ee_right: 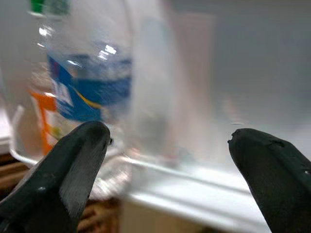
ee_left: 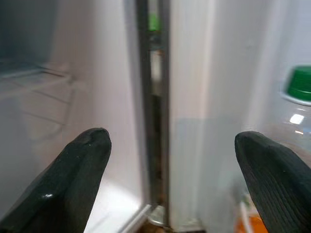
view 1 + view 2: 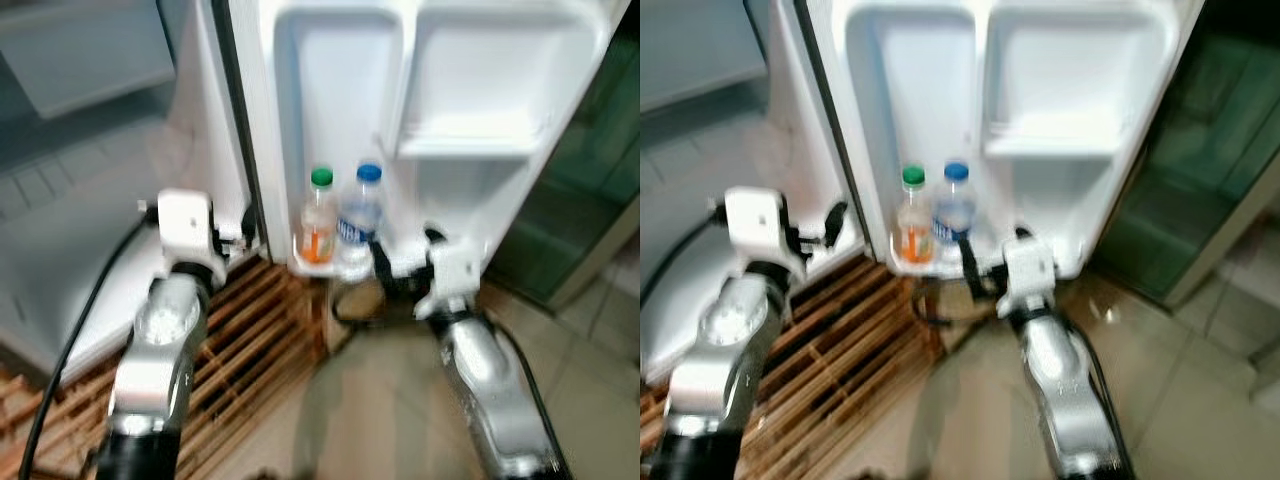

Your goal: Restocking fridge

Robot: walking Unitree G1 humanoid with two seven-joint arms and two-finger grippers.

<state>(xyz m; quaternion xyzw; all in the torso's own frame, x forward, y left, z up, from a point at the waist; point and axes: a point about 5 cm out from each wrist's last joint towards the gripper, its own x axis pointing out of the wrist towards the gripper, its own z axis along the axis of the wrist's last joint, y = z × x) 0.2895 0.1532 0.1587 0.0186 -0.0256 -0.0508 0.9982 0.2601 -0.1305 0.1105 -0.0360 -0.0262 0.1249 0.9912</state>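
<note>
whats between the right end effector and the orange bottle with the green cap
The blue-capped water bottle stands between the right end effector and the green-capped orange bottle, both bottles side by side in the fridge door shelf; the eye views show it.

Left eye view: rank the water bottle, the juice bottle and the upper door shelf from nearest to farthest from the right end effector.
1. Water bottle: blue cap, just ahead of the right end effector, slightly to its left, in the lowest door shelf.
2. Juice bottle: green cap, next to the water bottle, farther left.
3. Upper door shelf: well above.

Home kitchen: open fridge point(image 3: 470, 90), tiled floor point(image 3: 590, 390).
</note>
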